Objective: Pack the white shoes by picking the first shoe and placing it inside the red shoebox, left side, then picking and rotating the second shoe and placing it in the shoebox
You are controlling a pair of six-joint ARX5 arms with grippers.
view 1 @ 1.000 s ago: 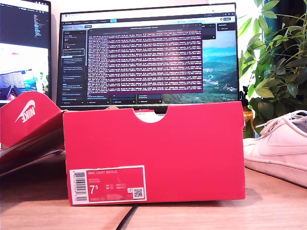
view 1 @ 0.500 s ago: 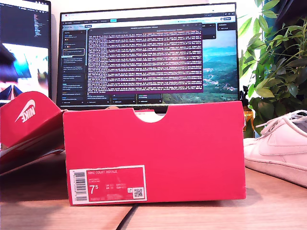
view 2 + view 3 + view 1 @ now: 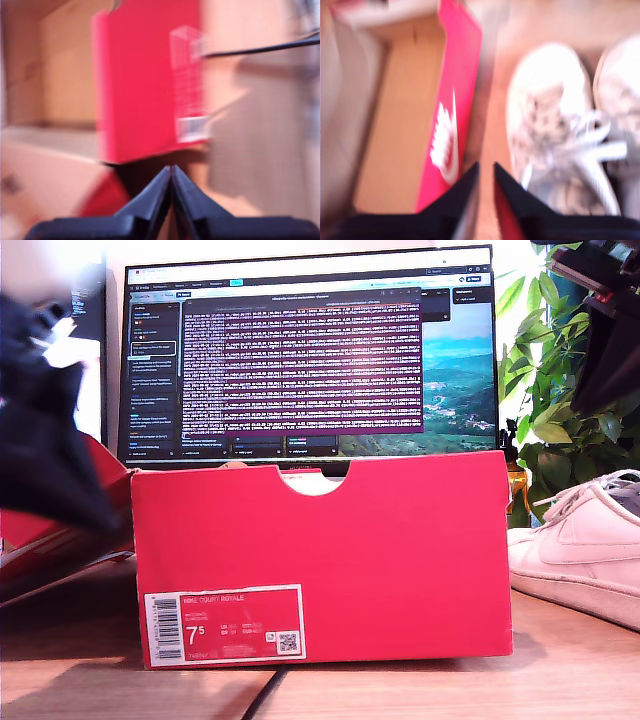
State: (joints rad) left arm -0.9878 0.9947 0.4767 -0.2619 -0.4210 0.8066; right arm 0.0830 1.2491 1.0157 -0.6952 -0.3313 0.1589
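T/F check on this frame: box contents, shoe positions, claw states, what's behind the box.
1. The red shoebox has no shoe inside. True: the second wrist view shows a bare cardboard floor in the part it sees.
2. Both white shoes lie outside the box. True, side by side in the second wrist view.
3. My first claw grips a shoe. False: its tips meet on nothing.
4. My second claw is clamped on the box wall. False: it holds nothing, tips slightly apart.
5. A monitor stands behind the box. True.
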